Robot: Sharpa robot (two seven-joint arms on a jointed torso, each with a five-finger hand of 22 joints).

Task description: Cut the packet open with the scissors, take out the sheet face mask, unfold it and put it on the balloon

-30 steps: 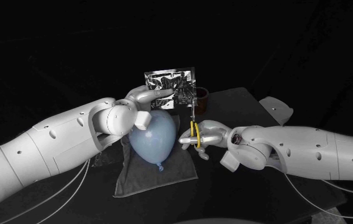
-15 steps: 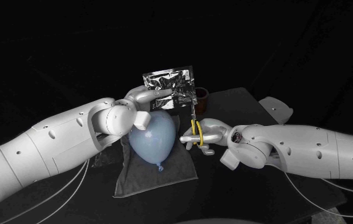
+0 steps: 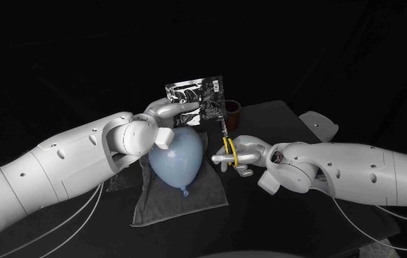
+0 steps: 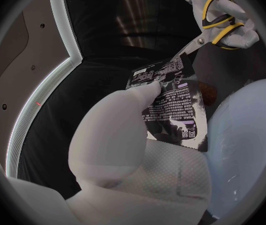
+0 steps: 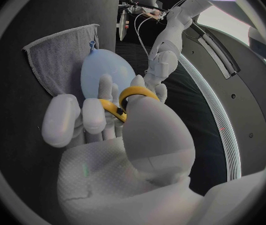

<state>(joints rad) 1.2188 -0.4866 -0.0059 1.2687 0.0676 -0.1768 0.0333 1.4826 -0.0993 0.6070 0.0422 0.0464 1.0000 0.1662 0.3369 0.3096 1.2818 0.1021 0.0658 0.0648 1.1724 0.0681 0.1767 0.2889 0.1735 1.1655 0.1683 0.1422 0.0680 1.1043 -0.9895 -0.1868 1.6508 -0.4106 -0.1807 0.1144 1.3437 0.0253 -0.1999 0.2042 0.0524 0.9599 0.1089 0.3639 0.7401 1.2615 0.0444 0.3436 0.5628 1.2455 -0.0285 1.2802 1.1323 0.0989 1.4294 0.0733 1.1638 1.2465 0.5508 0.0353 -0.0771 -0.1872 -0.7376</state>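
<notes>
Table (image 3: 280, 117), black, carrying the work. Cloth (image 3: 161, 205), grey, spread flat on the table under the balloon. Balloon (image 3: 176, 158), pale blue, lying on the cloth between the two arms, knot toward the robot. Left hand (image 3: 170, 114), raised over the balloon's far end, pinching the packet upright by its lower part. Right hand (image 3: 242, 155), just beside the balloon, fingers through the yellow loops, gripping the scissors with blades pointing up and away. Packet (image 3: 197, 100), printed silver foil, held in the air above the table; whether the foil is already nicked cannot be told. Scissors (image 3: 224, 137), blade tips meeting the packet's edge on the side nearest the right hand. Container (image 3: 233, 112), small, brown, on the table behind the packet. Step in hand, by judgement: cutting the packet open, early in the task, mask presumably inside. Next move calls for closing the blades across a narrow strip of foil, held taut by the left hand, and cutting shallow enough to spare the mask.
</notes>
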